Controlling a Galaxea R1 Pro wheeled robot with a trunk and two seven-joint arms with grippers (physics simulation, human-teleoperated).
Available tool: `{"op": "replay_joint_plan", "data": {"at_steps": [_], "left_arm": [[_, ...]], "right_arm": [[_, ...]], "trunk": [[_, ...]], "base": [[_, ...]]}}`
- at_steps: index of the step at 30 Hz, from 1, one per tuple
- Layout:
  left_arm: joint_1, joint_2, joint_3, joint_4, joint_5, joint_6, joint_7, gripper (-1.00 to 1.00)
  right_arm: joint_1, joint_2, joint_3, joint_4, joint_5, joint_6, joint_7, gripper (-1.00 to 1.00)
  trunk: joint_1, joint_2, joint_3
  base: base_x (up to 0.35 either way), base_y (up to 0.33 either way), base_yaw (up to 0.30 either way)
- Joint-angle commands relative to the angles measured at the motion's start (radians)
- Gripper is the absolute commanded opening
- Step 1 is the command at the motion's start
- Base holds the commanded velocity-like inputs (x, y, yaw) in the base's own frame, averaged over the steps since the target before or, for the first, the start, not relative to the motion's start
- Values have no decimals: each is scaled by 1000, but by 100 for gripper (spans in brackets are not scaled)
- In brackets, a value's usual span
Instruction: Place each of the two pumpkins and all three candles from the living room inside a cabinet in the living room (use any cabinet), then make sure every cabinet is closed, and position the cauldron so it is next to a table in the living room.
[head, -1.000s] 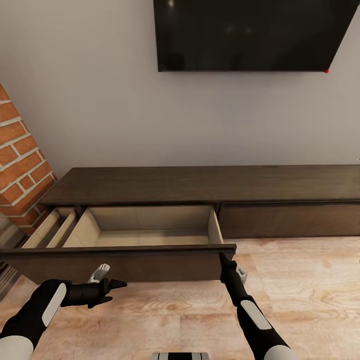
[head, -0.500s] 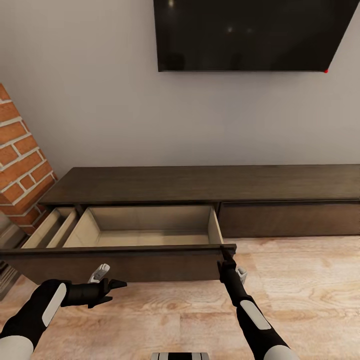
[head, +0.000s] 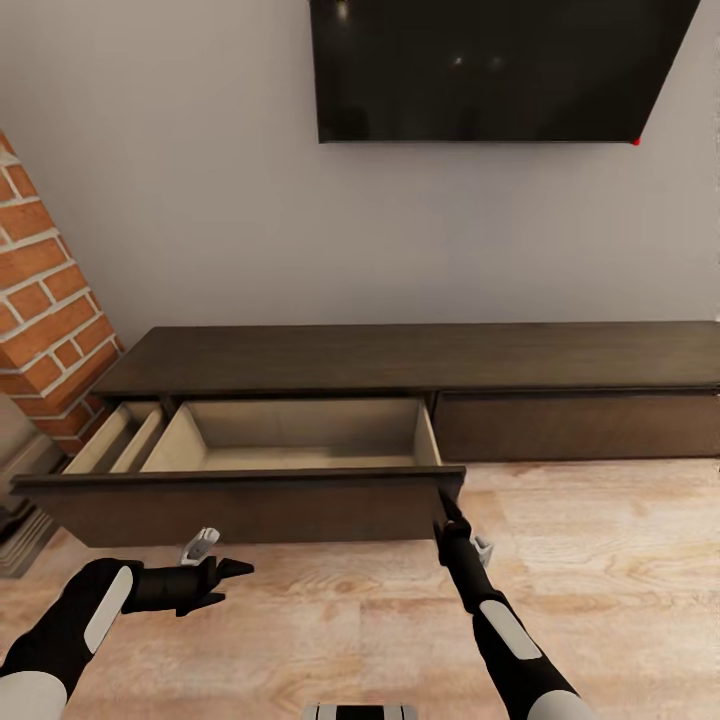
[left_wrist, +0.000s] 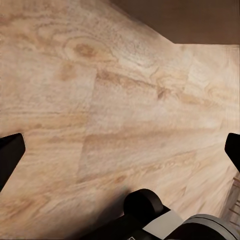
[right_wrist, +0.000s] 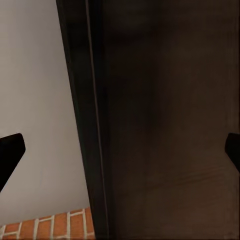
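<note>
The long dark-brown cabinet (head: 400, 355) stands against the wall. Its left drawer (head: 290, 440) is pulled out, and the pale beige inside holds nothing. My right gripper (head: 445, 503) is open at the right end of that drawer's front panel (head: 240, 505). In the right wrist view the dark panel edge (right_wrist: 95, 125) runs between the spread fingers of this gripper (right_wrist: 120, 150). My left gripper (head: 240, 572) hangs open over the wooden floor, in front of the panel and apart from it; nothing lies between its fingers (left_wrist: 120, 150). The pumpkins, candles, cauldron and table are out of view.
The cabinet's right drawer (head: 580, 425) is shut. A black TV (head: 500, 70) hangs on the wall above. A brick column (head: 45, 310) stands at the cabinet's left end. Pale wooden floor (head: 600, 540) stretches in front.
The whole picture has shifted, so the camera has moved. The right gripper stays at the drawer front's right end, and the drawer opening looks slightly shallower. The left arm holds its pose.
</note>
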Motion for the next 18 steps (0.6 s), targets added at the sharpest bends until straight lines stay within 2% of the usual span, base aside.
{"op": "replay_joint_plan", "data": {"at_steps": [1,7,11,13,14,15,18], "left_arm": [[0,0,0,0,0,0,0,100],[0,-1,-1,1,-1,0,0,100],[0,-3,-2,1,-2,1,0,100],[0,-11,-4,1,-3,1,0,100],[0,-13,-4,1,-3,2,0,100],[0,-16,-4,1,-3,2,1,100],[0,-18,-8,1,-7,3,2,100]], "right_arm": [[0,0,1,0,1,1,-2,100],[0,-4,8,0,3,11,-8,100],[0,-13,61,0,3,70,-57,100],[0,-16,82,1,3,152,-134,100],[0,-17,87,1,3,201,-192,100],[0,-18,91,0,3,271,-288,100],[1,-26,89,-6,2,388,-446,100]], "trunk": [[0,0,0],[0,0,0],[0,0,0],[0,0,0],[0,0,0],[0,0,0],[-1,0,8]], "base": [[-250,0,0],[-270,0,0],[-183,0,0],[-55,0,0],[-27,0,0],[-14,0,0],[-6,0,0]]}}
